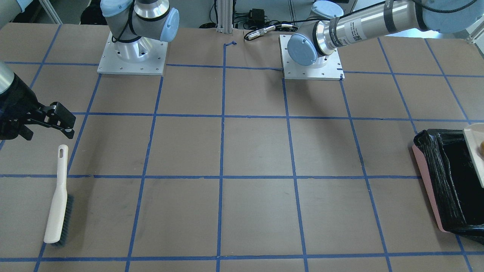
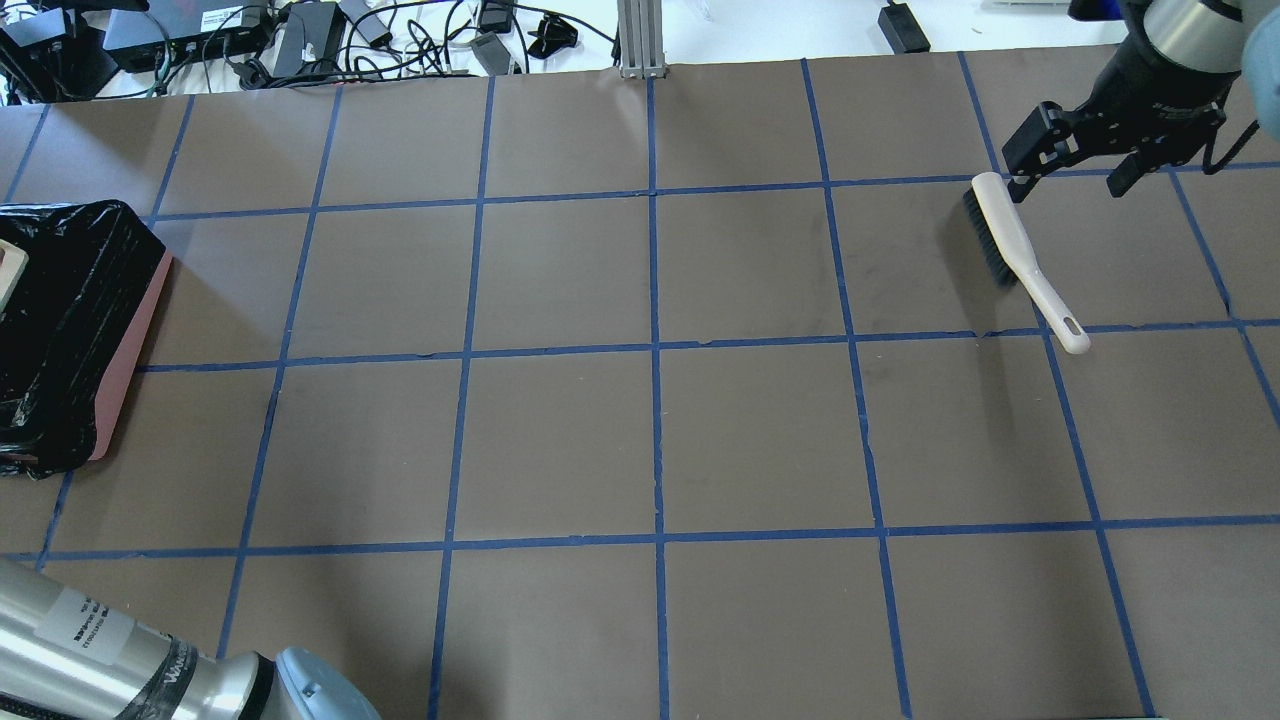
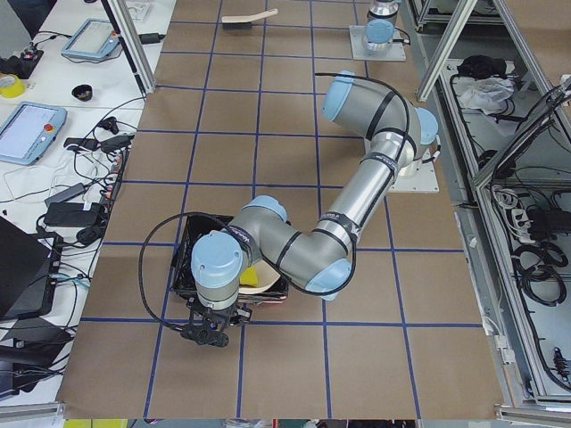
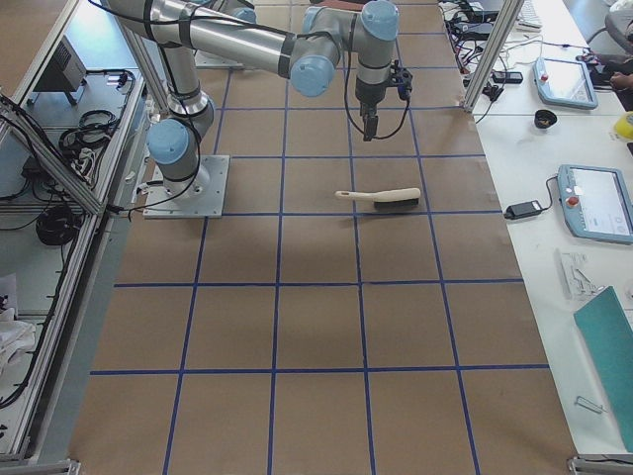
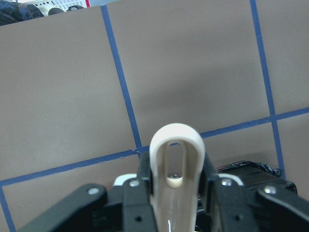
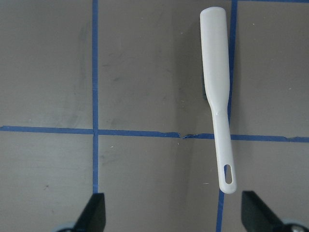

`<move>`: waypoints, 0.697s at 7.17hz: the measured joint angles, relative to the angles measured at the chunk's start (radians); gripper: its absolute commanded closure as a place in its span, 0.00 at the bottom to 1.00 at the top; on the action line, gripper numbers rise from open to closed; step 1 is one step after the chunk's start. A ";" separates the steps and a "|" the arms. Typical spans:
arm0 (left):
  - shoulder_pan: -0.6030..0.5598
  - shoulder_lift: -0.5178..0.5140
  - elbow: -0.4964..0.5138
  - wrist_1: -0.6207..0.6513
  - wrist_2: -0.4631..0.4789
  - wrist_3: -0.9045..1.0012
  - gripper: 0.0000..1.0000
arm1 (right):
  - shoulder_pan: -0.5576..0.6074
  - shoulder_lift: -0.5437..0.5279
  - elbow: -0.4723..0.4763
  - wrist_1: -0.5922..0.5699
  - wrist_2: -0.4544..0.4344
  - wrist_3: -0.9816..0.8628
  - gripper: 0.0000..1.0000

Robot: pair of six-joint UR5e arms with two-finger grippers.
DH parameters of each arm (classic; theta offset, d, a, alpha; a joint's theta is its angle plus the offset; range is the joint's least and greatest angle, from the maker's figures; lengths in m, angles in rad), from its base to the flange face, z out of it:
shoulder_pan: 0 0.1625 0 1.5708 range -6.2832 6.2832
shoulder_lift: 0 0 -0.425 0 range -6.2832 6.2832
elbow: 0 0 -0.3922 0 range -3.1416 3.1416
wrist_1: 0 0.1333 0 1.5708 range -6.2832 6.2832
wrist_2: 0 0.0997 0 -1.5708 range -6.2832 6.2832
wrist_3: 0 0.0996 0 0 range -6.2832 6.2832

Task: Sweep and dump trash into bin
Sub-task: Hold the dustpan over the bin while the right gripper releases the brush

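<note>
The bin, pink with a black bag liner, sits at the table's end on my left side. My left gripper is shut on the looped handle of the beige dustpan, which hangs over the bin. A corner of the dustpan carries a golden-brown piece of trash. A yellow bit shows under the arm. My right gripper is open and empty, hovering beyond the brush, which lies flat on the table.
The brown table top is marked with a blue tape grid. Both arm bases are bolted along the robot's side. Cables and power bricks lie past the far edge.
</note>
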 measured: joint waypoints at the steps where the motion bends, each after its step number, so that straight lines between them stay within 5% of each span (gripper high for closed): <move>1: 0.000 -0.006 0.003 0.013 -0.008 -0.003 1.00 | 0.028 -0.005 -0.006 0.000 -0.001 0.001 0.00; 5: 0.000 -0.029 0.016 0.075 -0.037 -0.005 1.00 | 0.092 -0.042 -0.006 0.006 0.007 0.054 0.00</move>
